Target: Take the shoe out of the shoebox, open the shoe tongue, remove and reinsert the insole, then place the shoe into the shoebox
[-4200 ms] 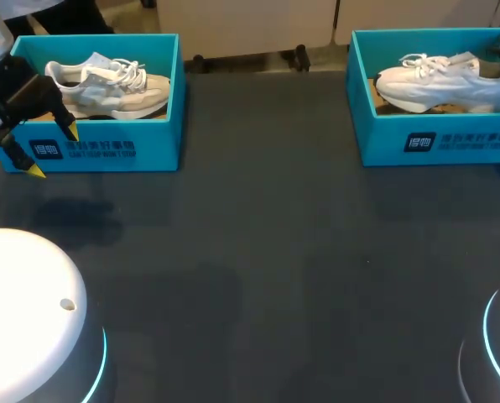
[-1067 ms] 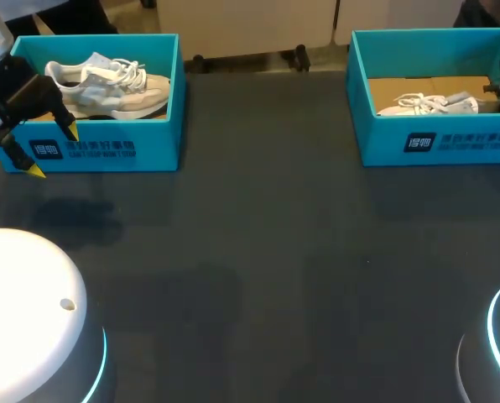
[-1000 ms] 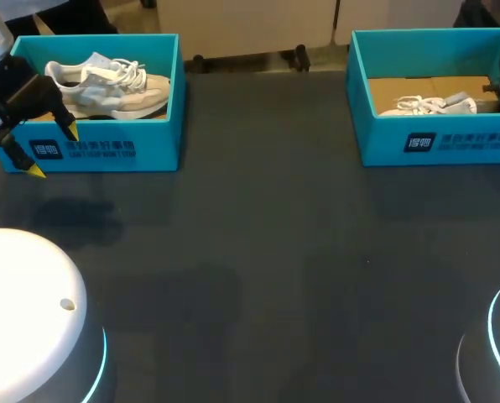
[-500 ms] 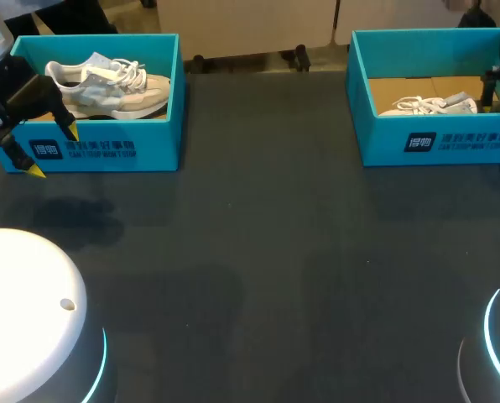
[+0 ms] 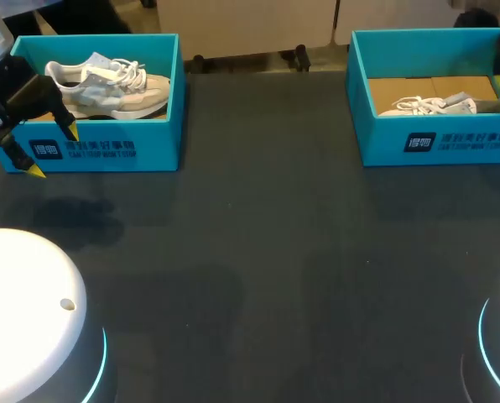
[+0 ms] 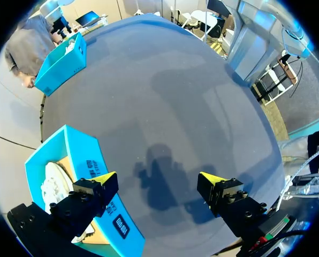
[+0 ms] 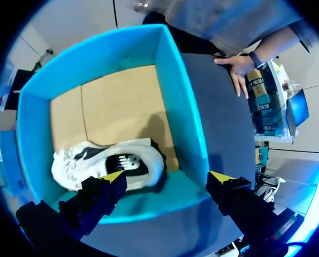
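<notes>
- Since 4 s ago: white lace-up sneaker [image 5: 434,106], then held high, now lies inside teal cardboard shoebox [image 5: 434,143], 2 o'clock on dark table [image 5: 267,252]; right gripper [image 7: 168,176] above it, fingers spread, empty.
- Left gripper [image 5: 54,151] unmoved, fingers spread, in front of 10 o'clock shoebox [image 5: 99,147] w/ second sneaker [image 5: 107,84].
- Count: 2 boxes, 2 sneakers.

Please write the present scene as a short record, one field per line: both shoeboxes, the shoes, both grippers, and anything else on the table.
left shoebox: blue, open, far left of the table
left shoe: white, inside the left shoebox
right shoebox: blue, open, far right
right shoe: white, inside the right shoebox, by its near wall
left gripper: open, empty, at the left shoebox's front wall
right gripper: open, empty, above the right shoebox
hand: a person's, resting on the table beside the right shoebox
</notes>
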Controlling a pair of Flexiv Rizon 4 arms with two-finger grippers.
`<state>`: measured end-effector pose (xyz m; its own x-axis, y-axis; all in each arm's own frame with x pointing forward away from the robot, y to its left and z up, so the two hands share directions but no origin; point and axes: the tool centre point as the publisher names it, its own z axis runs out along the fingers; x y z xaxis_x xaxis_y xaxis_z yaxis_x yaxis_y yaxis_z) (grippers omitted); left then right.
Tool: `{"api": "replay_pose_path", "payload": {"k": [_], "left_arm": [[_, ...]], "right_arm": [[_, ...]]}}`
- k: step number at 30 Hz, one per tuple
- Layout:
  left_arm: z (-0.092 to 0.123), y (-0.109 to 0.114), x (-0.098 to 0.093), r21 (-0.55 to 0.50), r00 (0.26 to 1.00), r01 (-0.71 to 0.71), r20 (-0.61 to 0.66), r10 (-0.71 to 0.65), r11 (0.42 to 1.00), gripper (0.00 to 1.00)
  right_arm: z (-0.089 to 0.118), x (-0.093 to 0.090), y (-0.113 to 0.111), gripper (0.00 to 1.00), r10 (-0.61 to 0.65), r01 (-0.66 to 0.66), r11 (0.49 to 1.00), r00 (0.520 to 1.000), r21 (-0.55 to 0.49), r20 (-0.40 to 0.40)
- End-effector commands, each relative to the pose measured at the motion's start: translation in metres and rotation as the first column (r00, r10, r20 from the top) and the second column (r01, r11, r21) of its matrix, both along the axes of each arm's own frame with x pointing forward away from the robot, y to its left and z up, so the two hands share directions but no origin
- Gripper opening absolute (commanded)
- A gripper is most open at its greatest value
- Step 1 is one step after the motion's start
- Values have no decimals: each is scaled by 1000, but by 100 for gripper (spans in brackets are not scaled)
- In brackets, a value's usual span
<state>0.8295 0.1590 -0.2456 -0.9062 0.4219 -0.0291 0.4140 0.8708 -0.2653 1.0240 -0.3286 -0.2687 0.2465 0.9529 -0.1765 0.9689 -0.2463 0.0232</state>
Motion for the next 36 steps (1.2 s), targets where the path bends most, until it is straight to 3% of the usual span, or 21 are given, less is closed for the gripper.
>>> {"api": "replay_pose_path", "payload": {"k": [1,13,21,26,32,36], "left_arm": [[0,0,0,4,1000,1,0,-1,1000,100],[0,0,0,4,1000,1,0,-1,1000,100],[0,0,0,4,1000,1,0,-1,1000,100],[0,0,0,4,1000,1,0,-1,1000,100],[5,29,31,63,979,200,29,-202,978,100],[5,52,67,120,970,233,35,-239,965,100]], "right_arm": [[30,-18,8,100,-9,9,1000,1000,8,25],[61,-60,38,100,-38,37,997,999,62,20],[69,-95,80,100,-33,29,996,998,88,44],[70,-97,84,100,-34,29,995,998,96,48],[70,-97,84,100,-34,29,995,998,96,48],[70,-97,84,100,-34,29,995,998,96,48]]}}
